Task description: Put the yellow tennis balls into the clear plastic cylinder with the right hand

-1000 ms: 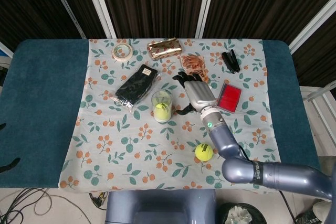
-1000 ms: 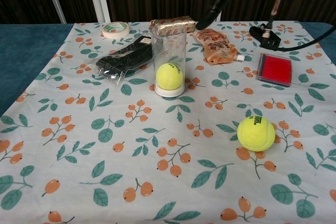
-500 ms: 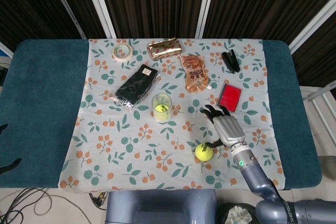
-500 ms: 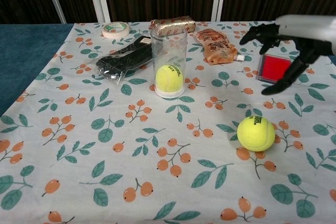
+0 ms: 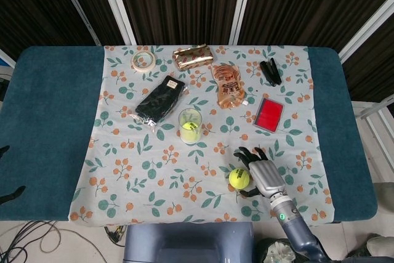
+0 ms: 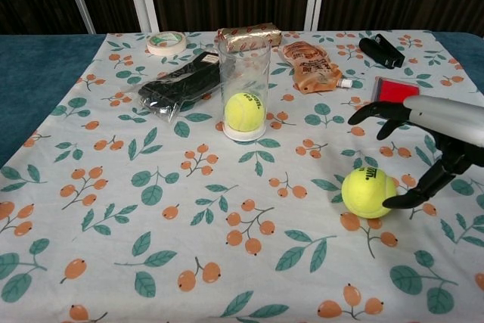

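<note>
Loose yellow tennis ball (image 6: 368,192) on the floral cloth (image 6: 151,247), just beside the right hand (image 6: 435,141), spread wide and holding nothing. One ball (image 6: 244,111) already inside the clear plastic cylinder (image 6: 244,88). Fuzzy, round, apt to roll away if nudged off-centre; tall, light-looking tube likely easily toppled.

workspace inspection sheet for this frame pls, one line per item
Surface: floral cloth over a teal table.
Job's things: clear plastic cylinder upright, one tennis ball inside; second tennis ball loose on the cloth.
Clutter: tape roll, gold packet, black package, orange pouch, red box, black clip.
Hands: right hand open, fingers spread around the loose ball, no grip; left hand open at the far left edge, empty.
Cables: some on the floor.
Surroundings: dark slatted panels behind.
</note>
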